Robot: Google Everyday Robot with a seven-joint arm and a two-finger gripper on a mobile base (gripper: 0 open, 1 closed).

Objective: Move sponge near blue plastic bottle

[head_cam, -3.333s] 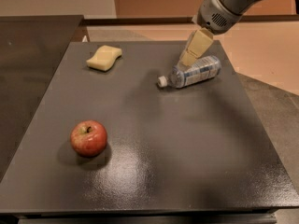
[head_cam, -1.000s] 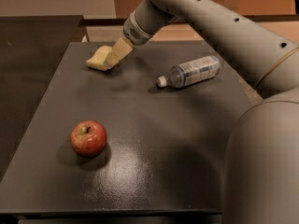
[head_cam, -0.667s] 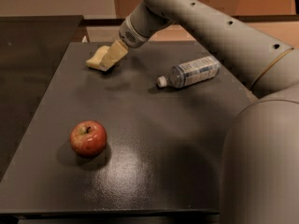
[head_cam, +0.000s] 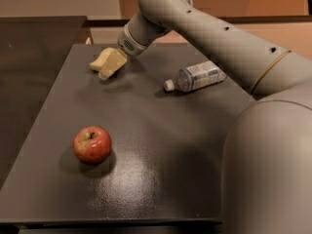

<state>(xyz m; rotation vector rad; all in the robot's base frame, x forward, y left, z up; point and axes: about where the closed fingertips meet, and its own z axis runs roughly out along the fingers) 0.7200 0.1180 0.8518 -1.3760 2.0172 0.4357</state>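
The pale yellow sponge (head_cam: 97,62) lies at the far left of the dark table (head_cam: 161,145). My gripper (head_cam: 110,68) has come down on it from the right and covers its right part. The two look to be in contact, but I cannot tell whether the sponge is held. The clear plastic bottle (head_cam: 197,76), with a blue-and-white label and white cap, lies on its side to the right of the sponge, cap pointing left. It is about a bottle's length from my gripper.
A red apple (head_cam: 92,144) stands at the front left of the table. My big grey arm (head_cam: 229,48) reaches across the back right and fills the right foreground. A second dark surface (head_cam: 29,57) lies to the left.
The arm swung from above the bottle leftward to the sponge. Over the last second the gripper slid a little further left and down onto it. The sponge, bottle and apple have not moved.
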